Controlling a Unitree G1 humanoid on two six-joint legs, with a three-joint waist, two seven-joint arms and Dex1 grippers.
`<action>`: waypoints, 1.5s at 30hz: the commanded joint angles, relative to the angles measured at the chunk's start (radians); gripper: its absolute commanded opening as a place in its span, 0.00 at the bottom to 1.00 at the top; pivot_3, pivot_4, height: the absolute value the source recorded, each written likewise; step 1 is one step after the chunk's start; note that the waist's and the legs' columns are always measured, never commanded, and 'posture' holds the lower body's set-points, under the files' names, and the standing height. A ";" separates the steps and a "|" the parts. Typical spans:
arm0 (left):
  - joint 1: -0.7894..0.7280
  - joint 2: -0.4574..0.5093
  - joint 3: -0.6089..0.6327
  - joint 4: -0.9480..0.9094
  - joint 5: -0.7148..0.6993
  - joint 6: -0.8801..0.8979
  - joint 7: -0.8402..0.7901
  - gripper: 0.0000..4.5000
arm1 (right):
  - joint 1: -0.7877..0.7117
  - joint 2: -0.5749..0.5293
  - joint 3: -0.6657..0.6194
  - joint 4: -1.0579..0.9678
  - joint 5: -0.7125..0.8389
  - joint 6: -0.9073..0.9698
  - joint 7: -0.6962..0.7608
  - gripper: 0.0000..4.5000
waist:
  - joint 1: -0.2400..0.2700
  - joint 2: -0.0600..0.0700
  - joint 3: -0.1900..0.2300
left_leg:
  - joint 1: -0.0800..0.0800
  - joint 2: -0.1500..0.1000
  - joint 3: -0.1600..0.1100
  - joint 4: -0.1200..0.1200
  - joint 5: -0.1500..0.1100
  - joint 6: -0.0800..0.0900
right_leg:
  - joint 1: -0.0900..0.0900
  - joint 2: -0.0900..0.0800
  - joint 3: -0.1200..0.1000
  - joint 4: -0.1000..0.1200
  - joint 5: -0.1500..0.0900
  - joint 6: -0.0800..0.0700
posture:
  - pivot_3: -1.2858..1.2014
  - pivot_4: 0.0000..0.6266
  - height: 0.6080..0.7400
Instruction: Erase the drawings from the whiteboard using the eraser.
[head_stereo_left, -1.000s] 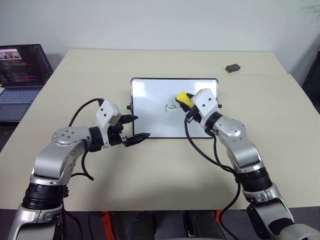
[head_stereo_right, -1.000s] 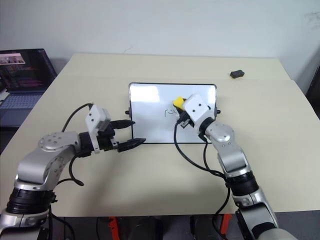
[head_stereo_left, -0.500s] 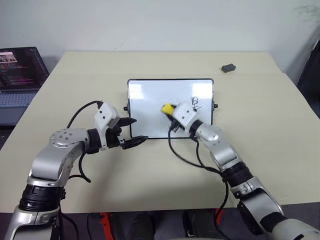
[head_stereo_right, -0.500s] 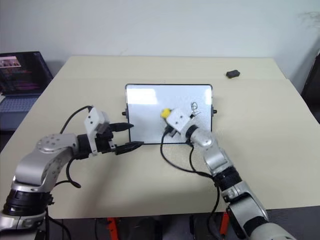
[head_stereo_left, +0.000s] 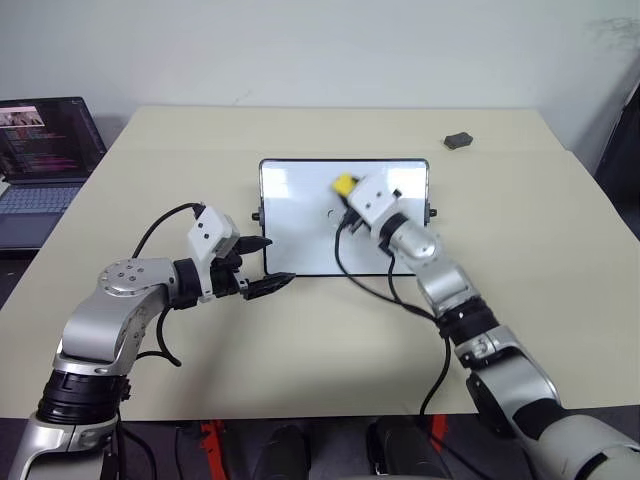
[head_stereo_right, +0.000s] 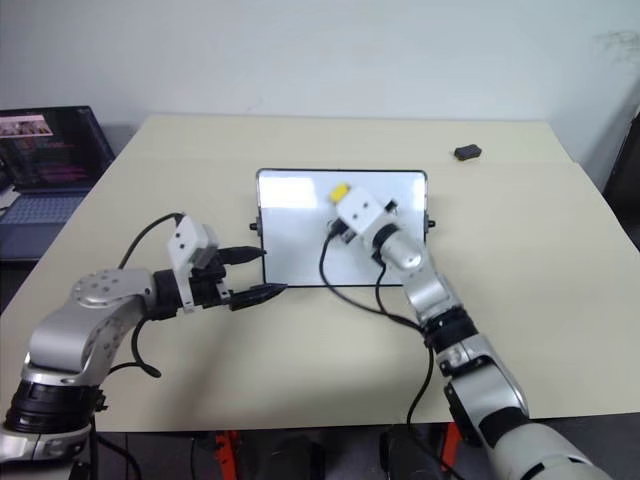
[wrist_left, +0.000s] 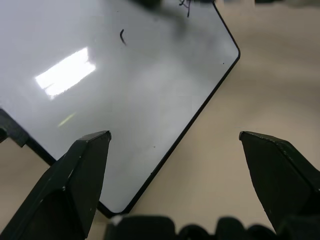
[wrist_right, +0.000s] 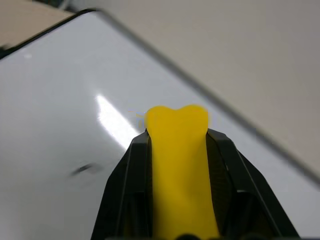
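Over the whiteboard (head_stereo_left: 300, 215) on the desk (head_stereo_left: 150, 180), your right claw (head_stereo_left: 347, 190) pinches the eraser (head_stereo_left: 344, 183); left claw (head_stereo_left: 268, 262) gapes empty. Pressing unevenly could slide the board, leaving drawings (wrist_left: 122, 36) unwiped.

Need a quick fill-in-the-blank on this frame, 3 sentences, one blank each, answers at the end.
1. The right hand is shut on the yellow ____.
2. The left hand is ____, its fingers spread over the near corner of the whiteboard.
3. The small dark grey lump lies on the table, to the robot's ____ of the whiteboard.

Answers: eraser; open; right
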 joint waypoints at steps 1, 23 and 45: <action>-0.006 0.007 0.027 -0.037 -0.011 0.000 0.005 1.00 | -0.025 0.022 0.003 0.039 0.001 -0.015 -0.001 0.24 | -0.001 0.000 0.000 | -0.001 0.000 0.000 -0.001 0.000 0.000 | -0.001 0.000 0.000 -0.001 0.000 0.000 | 0.52 0.24 1.00; -0.010 0.008 0.030 -0.054 -0.022 0.019 0.018 1.00 | 0.069 0.016 0.040 0.003 -0.020 0.014 0.051 0.24 | -0.003 0.000 0.000 | 0.005 0.000 0.000 0.001 0.000 0.000 | 0.003 0.000 0.001 0.002 0.000 0.000 | 0.52 0.24 1.00; -0.011 0.001 0.027 -0.065 -0.029 0.027 0.023 1.00 | 0.195 0.005 0.058 -0.183 0.024 0.087 0.201 0.24 | -0.001 0.000 0.000 | 0.004 -0.001 -0.001 0.000 0.000 0.000 | 0.004 -0.001 -0.001 0.001 0.000 0.000 | 0.52 0.24 1.00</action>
